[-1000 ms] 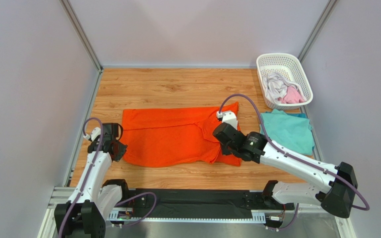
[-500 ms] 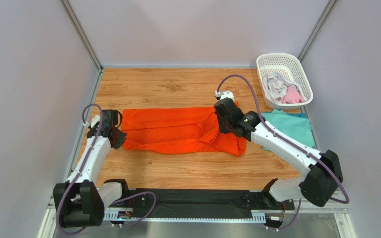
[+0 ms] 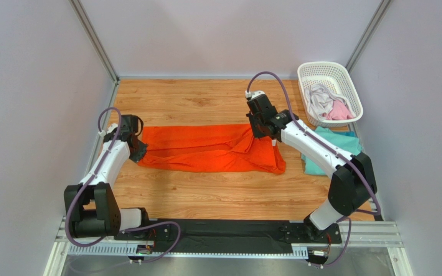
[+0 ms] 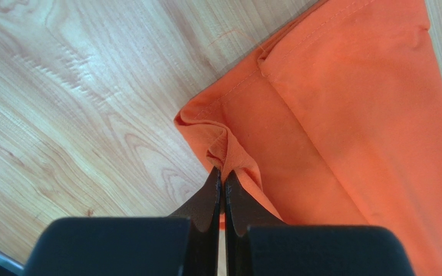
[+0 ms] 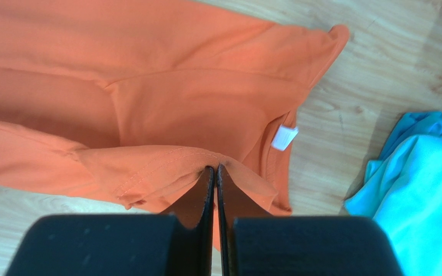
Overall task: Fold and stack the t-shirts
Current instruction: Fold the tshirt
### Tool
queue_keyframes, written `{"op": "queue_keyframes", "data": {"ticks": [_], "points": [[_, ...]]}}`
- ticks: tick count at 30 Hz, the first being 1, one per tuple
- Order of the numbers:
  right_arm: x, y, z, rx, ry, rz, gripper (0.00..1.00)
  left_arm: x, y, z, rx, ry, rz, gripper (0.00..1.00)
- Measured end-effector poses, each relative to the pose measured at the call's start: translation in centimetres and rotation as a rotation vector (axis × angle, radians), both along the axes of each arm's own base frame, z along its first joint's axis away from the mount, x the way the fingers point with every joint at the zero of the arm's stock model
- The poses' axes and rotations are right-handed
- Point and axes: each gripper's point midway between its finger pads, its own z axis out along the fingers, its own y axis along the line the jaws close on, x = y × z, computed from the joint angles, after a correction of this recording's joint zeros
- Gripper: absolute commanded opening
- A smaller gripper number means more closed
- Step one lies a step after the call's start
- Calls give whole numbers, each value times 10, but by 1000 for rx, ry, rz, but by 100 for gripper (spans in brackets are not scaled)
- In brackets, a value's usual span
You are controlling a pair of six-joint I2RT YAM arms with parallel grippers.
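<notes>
An orange t-shirt (image 3: 206, 150) lies across the middle of the wooden table, folded lengthwise into a long band. My left gripper (image 3: 137, 146) is shut on its left edge, a pinched fold of orange cloth (image 4: 224, 150) between the black fingertips (image 4: 213, 184). My right gripper (image 3: 261, 129) is shut on a hemmed edge of the same shirt (image 5: 165, 164) at its right end, beside a white label (image 5: 285, 138). A teal t-shirt (image 3: 337, 150) lies flat at the right. Pale grey-white (image 3: 319, 99) and pink (image 3: 340, 111) t-shirts lie crumpled in the basket.
A white lattice basket (image 3: 329, 73) stands at the back right corner. Bare wooden table (image 3: 194, 98) stretches behind the orange shirt and in front of it. Grey walls close in the left, back and right sides. The teal cloth (image 5: 431, 184) lies close to the right gripper.
Both grippers have carried the orange shirt's near edge away from me toward the back, folding it over; the shirt went from a long band to a somewhat narrower one.
</notes>
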Motion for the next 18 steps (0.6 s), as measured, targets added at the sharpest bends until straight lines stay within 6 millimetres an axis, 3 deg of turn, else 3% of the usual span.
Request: {"op": "queue_keyframes", "data": {"ticks": [8, 17, 18], "points": [[40, -3, -11, -63, 25, 84, 0, 14, 3, -8, 8, 48, 2, 0], [88, 10, -51, -115, 76, 217, 0, 20, 9, -23, 16, 114, 24, 1], [93, 10, -56, -121, 80, 228, 0, 20, 10, -25, 16, 120, 25, 13]]}}
